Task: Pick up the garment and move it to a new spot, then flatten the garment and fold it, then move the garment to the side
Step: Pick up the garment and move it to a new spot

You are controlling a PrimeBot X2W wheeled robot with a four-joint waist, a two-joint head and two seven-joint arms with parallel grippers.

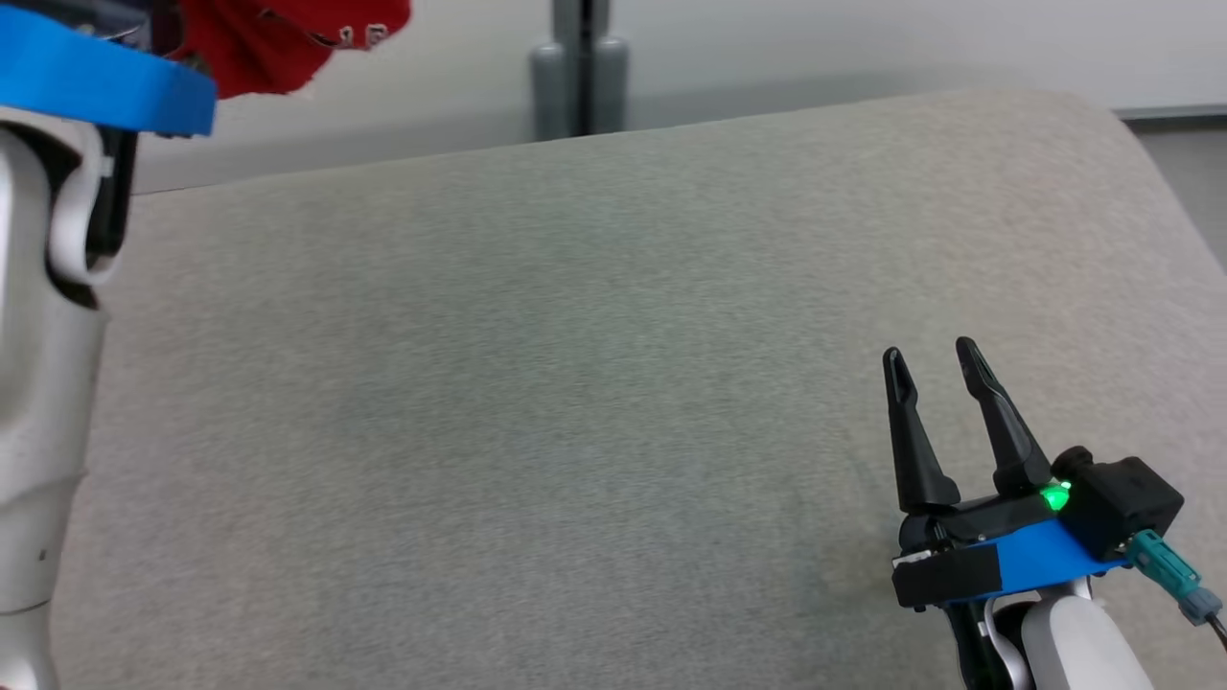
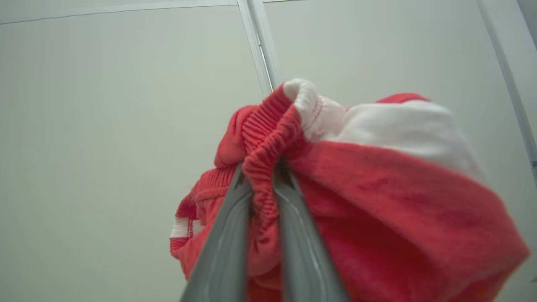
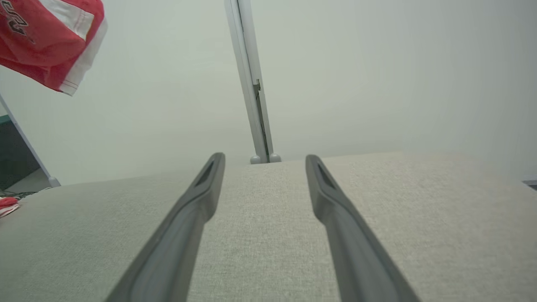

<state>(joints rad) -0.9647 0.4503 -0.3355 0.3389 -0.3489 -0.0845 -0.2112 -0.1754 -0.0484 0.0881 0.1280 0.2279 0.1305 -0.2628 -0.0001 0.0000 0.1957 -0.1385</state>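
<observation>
1. One gripper sits nearest: the right gripper, low at the near right, with its fingers spread wide and nothing between them, so it has no share in the work yet.
2. Under and beyond it stretches the grey padded surface, which looks a fair place to lay the cloth down.
3. Up at the far left, past the pale left forearm, the red and white garment hangs bunched in the air. The left gripper is pinched tight on its ribbed elastic edge.
4. By my reckoning the pick-up is done and the carry to a new spot is under way. Setting down, flattening, folding and moving aside are all left to do.
5. Farthest stand a grey post and the pale wall, both well apart from the garment. The bunching itself looks the likelier hindrance.
</observation>
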